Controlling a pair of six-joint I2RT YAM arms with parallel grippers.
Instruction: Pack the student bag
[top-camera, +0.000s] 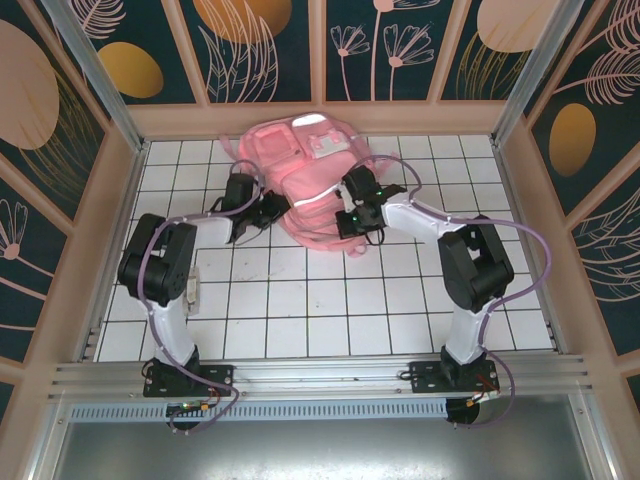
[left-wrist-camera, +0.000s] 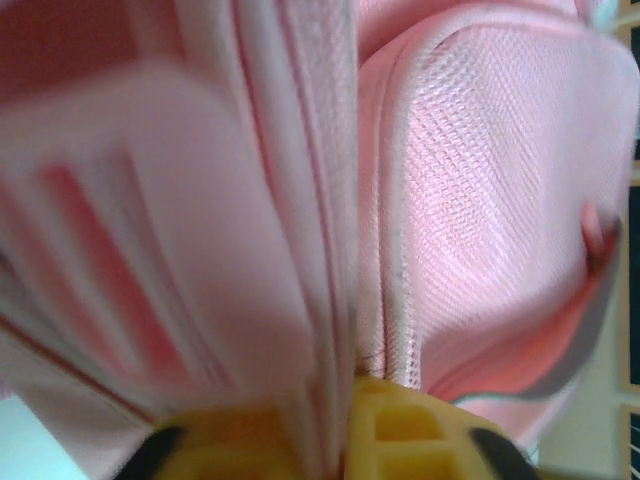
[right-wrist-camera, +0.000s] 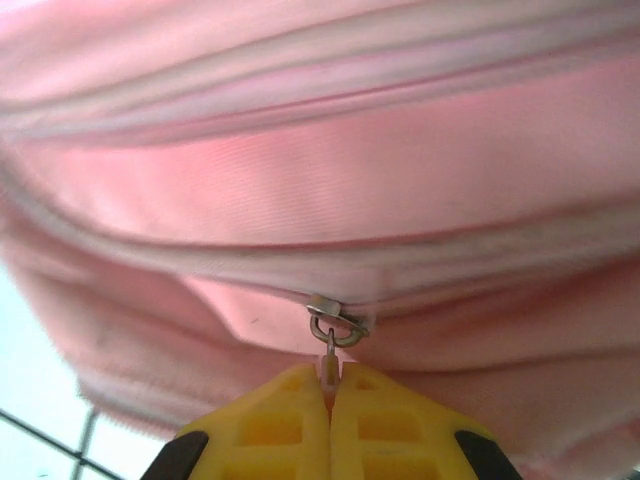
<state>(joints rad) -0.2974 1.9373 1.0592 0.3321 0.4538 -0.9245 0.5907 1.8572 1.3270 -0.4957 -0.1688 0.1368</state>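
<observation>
Wide view first: the white tiled worktop (top-camera: 300, 320) carries the student bag (top-camera: 300, 165), a big soft pink fabric backpack. It lies at the far middle of the tiles, close to the back wall, and both arms are reaching in at its near edge.

On the left, the left gripper (top-camera: 264, 212) is up against the bag's near-left side. In its wrist view there's pink mesh cloth (left-wrist-camera: 500, 200) right at the lens. A pale fold of the bag (left-wrist-camera: 300, 200) runs down between the yellow fingertips (left-wrist-camera: 410, 435). The jaws stand narrow around that fold, but I can't tell whether they're pinching it or just bracketing it.

Over on the right, the right gripper (top-camera: 349, 220) sits at the near-right edge of the bag. In close-up (right-wrist-camera: 328, 388), the yellow jaws are pressed together, nipping the small silver metal zip pull (right-wrist-camera: 329, 345). It hangs from its slider on the bag's zip line, with pink fabric (right-wrist-camera: 320, 180) bulging above.
</observation>
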